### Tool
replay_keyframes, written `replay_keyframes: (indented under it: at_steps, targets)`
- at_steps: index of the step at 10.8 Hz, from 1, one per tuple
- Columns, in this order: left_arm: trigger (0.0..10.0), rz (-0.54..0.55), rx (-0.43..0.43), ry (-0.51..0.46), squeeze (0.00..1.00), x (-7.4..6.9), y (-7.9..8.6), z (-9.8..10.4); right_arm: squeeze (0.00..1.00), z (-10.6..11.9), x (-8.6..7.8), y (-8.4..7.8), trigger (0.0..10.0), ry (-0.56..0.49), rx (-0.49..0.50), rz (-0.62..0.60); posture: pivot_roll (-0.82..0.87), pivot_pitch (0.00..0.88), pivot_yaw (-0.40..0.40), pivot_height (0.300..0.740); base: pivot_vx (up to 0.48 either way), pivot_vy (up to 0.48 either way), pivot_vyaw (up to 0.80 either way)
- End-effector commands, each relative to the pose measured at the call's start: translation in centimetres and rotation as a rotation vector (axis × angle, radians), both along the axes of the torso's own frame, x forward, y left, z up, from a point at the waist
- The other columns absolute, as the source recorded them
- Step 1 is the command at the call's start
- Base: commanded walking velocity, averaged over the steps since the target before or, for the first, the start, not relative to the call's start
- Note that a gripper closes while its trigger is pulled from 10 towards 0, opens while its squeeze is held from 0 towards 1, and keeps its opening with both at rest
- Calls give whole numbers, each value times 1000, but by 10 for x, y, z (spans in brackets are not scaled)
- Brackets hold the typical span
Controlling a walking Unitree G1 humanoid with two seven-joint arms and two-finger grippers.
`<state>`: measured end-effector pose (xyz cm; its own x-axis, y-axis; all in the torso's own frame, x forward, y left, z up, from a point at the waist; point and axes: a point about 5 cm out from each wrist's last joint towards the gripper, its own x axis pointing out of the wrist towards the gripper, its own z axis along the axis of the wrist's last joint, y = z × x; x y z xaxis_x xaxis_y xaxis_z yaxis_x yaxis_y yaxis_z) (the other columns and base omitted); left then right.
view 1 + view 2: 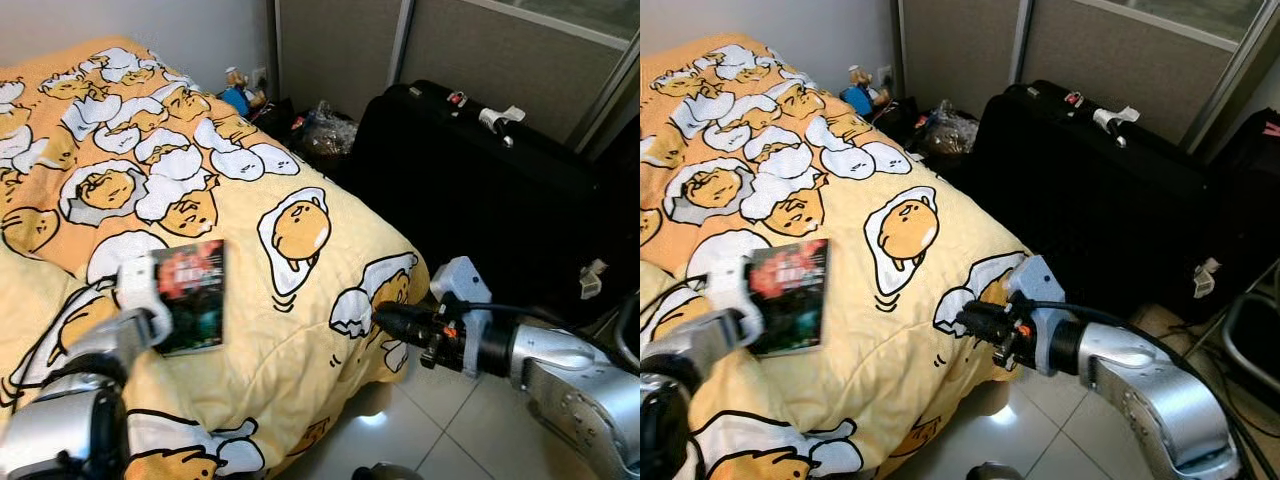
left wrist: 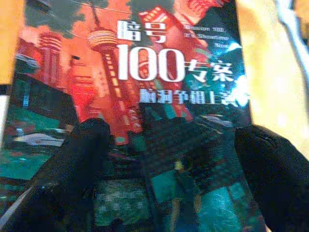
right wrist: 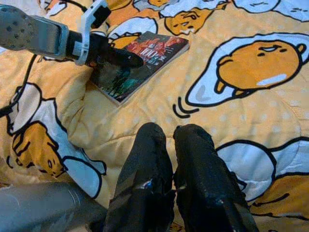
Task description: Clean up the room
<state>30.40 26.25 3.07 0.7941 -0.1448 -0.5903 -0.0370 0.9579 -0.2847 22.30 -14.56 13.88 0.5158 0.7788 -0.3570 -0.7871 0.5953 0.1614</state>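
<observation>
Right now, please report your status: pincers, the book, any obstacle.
Left pincer open over the book on the blanket. Right pincer shut, empty, at the bed corner. Black suitcase beside the bed.

Black suitcase close beside bed

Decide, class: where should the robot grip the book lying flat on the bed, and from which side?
Probably the book edge nearest the robot. It lies flat on the soft quilt, and the left gripper is already over that end, fingers spread open on its cover.
</observation>
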Motion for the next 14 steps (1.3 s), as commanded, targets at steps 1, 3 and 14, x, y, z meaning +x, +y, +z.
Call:
replay_keyframes:
  at_steps: [1,3,14]
  targets:
    - [10000,-32,-47,20,0,-1,-10,-4,0,-1,2,1,10000,-15,-15,-11,-205,36,28,740,0,0,0]
    - [10000,-19,83,65,0,-8,-3,-12,0,-4,0,2,10000,-12,-16,-21,-195,36,37,740,0,0,0]
    - [10000,-42,44,105,0,-25,15,-18,0,-14,-8,5,10000,30,4,-2,-172,25,67,740,0,0,0]
